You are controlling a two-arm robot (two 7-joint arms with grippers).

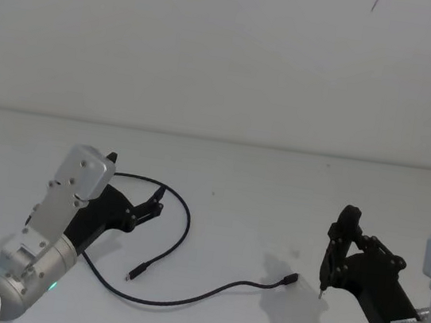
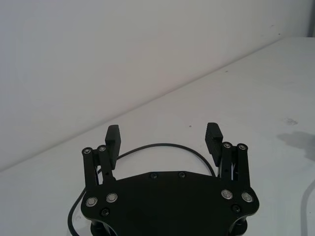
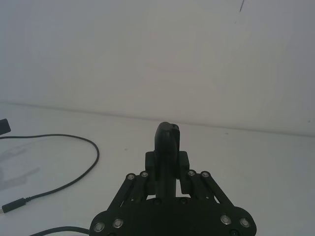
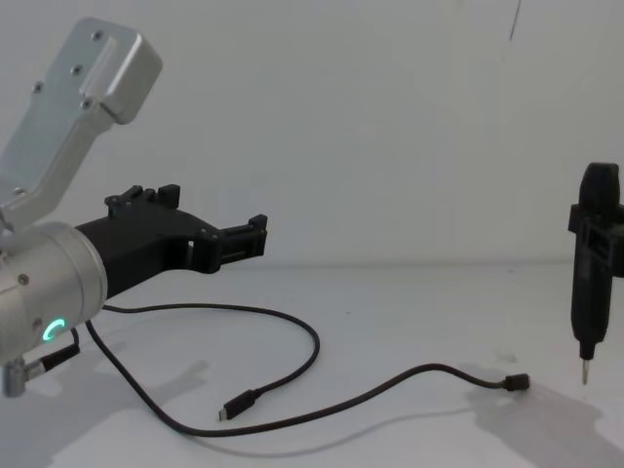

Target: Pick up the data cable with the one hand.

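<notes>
The data cable (image 1: 188,226) lies on the white table as a thin black loop, with one plug (image 1: 134,273) near the middle and the other plug (image 1: 289,279) farther right. My left gripper (image 1: 137,179) hangs open above the loop's left part, holding nothing. From the left wrist view, the cable (image 2: 167,145) arcs on the table beyond the spread left gripper (image 2: 163,132). The chest view shows that gripper (image 4: 219,210) clear above the cable (image 4: 312,341). My right gripper (image 1: 339,235) stands shut at the right, apart from the cable's right plug (image 4: 517,382).
The white table (image 1: 260,184) meets a plain white wall at the back. The right gripper (image 4: 595,224) carries a thin metal tip pointing down just above the table. The cable (image 3: 93,147) curves off to one side of the right gripper (image 3: 167,129).
</notes>
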